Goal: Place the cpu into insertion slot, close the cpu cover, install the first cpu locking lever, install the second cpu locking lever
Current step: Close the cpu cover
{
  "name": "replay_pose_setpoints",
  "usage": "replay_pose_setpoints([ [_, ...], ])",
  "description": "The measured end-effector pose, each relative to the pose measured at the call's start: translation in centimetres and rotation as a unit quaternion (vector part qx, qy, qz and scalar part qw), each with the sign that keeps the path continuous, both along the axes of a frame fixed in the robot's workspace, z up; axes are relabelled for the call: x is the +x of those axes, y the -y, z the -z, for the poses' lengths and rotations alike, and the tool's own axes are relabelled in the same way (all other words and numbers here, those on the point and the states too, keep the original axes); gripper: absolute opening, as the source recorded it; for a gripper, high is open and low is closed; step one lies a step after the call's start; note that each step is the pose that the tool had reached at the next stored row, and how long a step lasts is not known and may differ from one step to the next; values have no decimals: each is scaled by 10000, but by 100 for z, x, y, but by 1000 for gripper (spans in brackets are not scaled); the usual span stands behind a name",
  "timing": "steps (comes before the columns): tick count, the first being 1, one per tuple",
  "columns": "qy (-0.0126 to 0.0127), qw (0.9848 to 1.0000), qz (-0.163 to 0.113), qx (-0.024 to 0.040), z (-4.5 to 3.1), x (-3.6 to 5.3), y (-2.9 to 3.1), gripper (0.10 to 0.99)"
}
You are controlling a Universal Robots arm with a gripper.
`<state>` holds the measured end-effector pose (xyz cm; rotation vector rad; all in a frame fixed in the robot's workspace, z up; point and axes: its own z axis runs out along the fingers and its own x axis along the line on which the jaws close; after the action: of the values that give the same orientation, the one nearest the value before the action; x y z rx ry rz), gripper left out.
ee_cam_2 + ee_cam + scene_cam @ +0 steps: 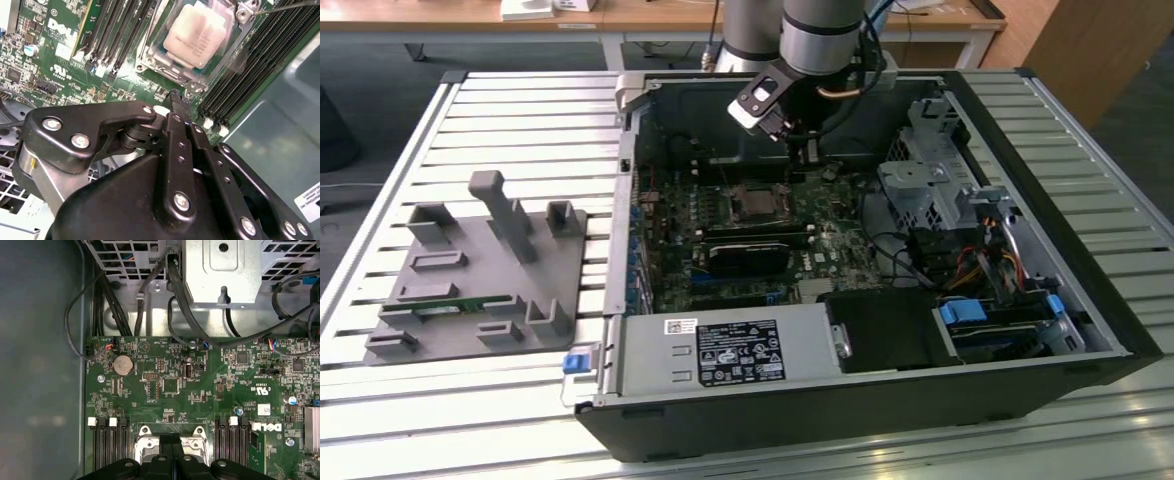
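A slatted metal table [480, 110] bears an open computer case [854, 420] with a printed label [734, 352]. The dull silver cpu [200, 35] lies in the insertion slot [159, 62]. The gripper [176, 100], fingers pressed together, hovers just beside it.

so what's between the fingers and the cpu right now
In the second wrist view, just the metal frame edge around the cpu and a strip of green board with small parts lie between it and the fingers.
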<state>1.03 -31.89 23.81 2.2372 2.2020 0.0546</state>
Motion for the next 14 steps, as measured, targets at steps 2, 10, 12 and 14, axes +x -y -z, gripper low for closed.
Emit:
replay_pose_setpoints([
  [2,0,10000,0,0,4,-19,0,106],
  [10,0,10000,0,0,35,-129,0,106],
  [12,0,10000,0,0,43,-151,0,106],
  [14,0,10000,0,-1,46,-175,0,106],
])
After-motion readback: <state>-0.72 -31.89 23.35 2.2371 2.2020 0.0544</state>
